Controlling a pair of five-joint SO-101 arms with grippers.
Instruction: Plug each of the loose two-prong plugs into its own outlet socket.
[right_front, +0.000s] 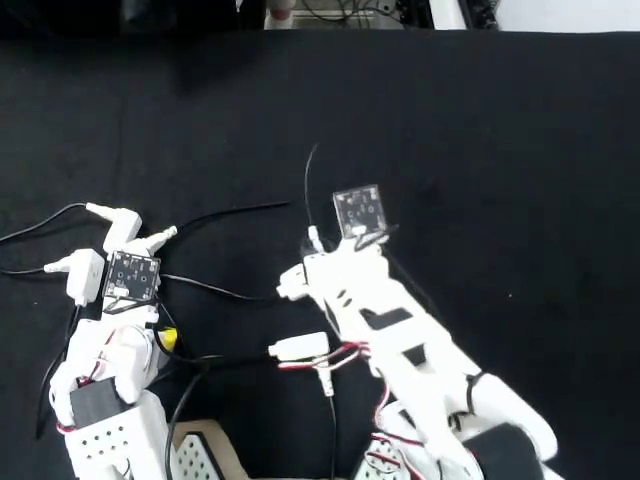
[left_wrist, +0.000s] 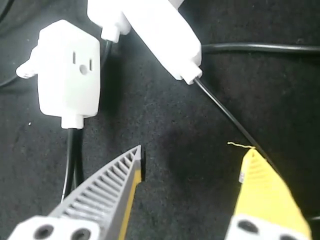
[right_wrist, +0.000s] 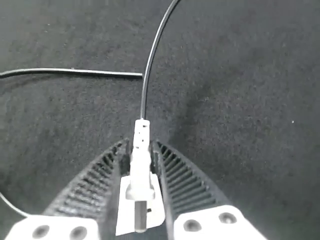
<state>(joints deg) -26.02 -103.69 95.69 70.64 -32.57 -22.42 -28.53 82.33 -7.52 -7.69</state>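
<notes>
Between fingers of right pincer (right_wrist: 140, 146), gripped tight: white plug (right_wrist: 141, 172) w/ cord (right_wrist: 150, 65); left pincer (left_wrist: 195, 151) agape, outlet socket (left_wrist: 70, 70) nearby.

Covers the whole work area: matte black fabric table cloth (right_front: 500, 150). Beyond its far edge, a pale white surface (right_front: 560, 12) and dark tangled cables (right_front: 340, 12). At the near edge, a flat tan board (right_front: 218, 438).

Two arms: left arm (right_front: 105, 385), right arm (right_front: 410, 345); at least four white cable pieces (right_front: 112, 220), one an outlet socket (left_wrist: 70, 70); one thin plug (right_wrist: 140, 160).
</notes>
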